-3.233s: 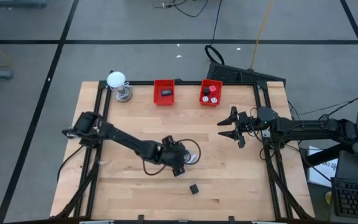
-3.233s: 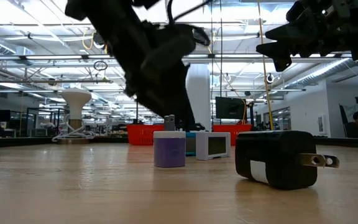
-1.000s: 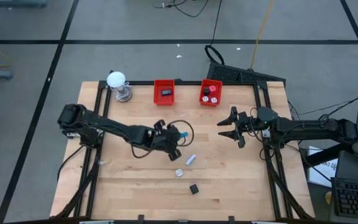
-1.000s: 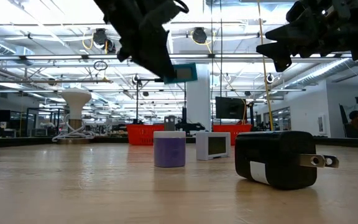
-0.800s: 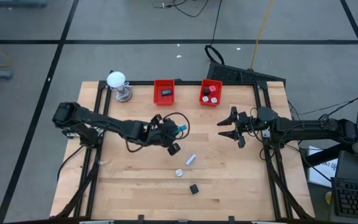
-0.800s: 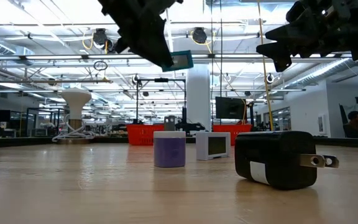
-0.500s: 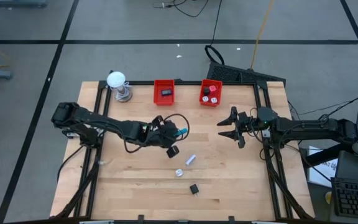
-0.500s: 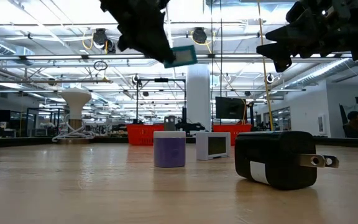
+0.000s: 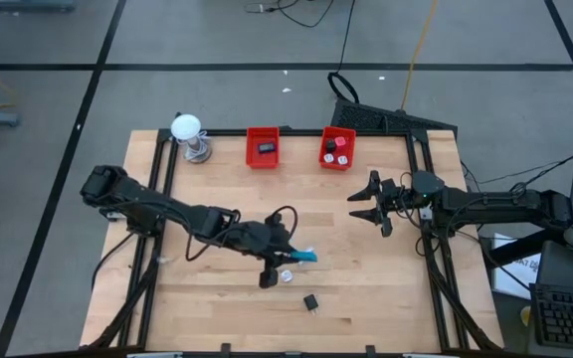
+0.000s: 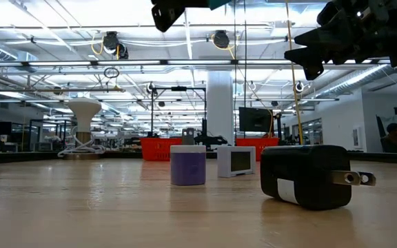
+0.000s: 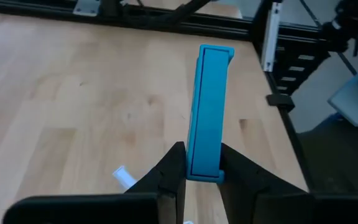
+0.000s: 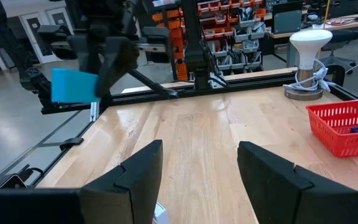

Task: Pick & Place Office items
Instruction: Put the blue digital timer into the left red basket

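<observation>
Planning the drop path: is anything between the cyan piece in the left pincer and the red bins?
Nothing visible. The left pincer holds the cyan piece above the table, and bare wood lies between it and the red bins. The right pincer hovers off to the side.

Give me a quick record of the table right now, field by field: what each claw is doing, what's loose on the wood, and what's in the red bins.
left claw: shut on the cyan flat piece, held off the table
right claw: open, empty, waiting at the table's right side
loose on table: black plug cube, purple cylinder, white square piece
left red bin: one dark flat piece
right red bin: small pieces, some black, some white
</observation>
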Controlling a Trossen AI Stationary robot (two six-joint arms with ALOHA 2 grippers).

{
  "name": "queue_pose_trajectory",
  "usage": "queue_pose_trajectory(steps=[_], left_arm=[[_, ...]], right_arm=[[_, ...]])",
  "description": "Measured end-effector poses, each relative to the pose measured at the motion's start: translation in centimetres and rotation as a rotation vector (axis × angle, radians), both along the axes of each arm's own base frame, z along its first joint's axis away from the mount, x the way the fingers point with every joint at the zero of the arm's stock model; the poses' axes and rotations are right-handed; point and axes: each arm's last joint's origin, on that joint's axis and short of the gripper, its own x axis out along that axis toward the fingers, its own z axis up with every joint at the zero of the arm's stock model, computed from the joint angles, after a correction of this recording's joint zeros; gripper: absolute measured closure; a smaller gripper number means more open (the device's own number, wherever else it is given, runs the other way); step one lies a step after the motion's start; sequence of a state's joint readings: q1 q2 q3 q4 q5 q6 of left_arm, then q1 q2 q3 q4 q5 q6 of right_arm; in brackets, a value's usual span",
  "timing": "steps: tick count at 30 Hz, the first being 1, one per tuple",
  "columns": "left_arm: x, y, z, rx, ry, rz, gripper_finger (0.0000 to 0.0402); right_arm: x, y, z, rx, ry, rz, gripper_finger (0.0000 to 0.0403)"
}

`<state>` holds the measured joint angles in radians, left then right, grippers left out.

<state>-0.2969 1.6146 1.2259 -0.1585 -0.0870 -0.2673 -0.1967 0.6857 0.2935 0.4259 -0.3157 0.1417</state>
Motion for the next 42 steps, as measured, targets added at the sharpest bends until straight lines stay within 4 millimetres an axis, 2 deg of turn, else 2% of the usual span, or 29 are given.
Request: queue_pose_trajectory(steps=[11,15,22,31,34,38,42], left_arm=[[-0.1,-0.5,-0.3,-0.001,-0.019,-0.077,0.0337],[-0.5,-0.5,-2.5,-0.044,-0.073,-0.102,0.0339],[-1.8,1.0,-6.8,-0.142,-0.097,-0.02,0.0339],[-3.3,4.5,-10.5,-0.194,-0.082,0.103,0.0338],[-4.5,6.2,-11.4,-0.196,-0.069,0.154,0.0338],[-6.4,8.7,-11.4,-0.194,-0.129,0.257,0.0339],[-8.6,11.0,-10.4,-0.151,-0.23,0.379,0.0339]], right_arm=[[0.0,0.0,0.0,0.002,0.001,0.0,0.0206],[0.0,0.0,-0.1,0.004,0.01,0.0,0.0206],[0.0,0.0,-0.1,0.004,0.012,0.0,0.0206],[0.0,0.0,-0.1,0.002,0.008,0.0,0.0206],[0.0,0.0,-0.1,0.002,0.01,0.0,0.0206],[0.0,0.0,-0.1,0.002,0.011,0.0,0.0206],[0.0,0.0,-0.1,-0.006,0.008,0.0,0.0206]])
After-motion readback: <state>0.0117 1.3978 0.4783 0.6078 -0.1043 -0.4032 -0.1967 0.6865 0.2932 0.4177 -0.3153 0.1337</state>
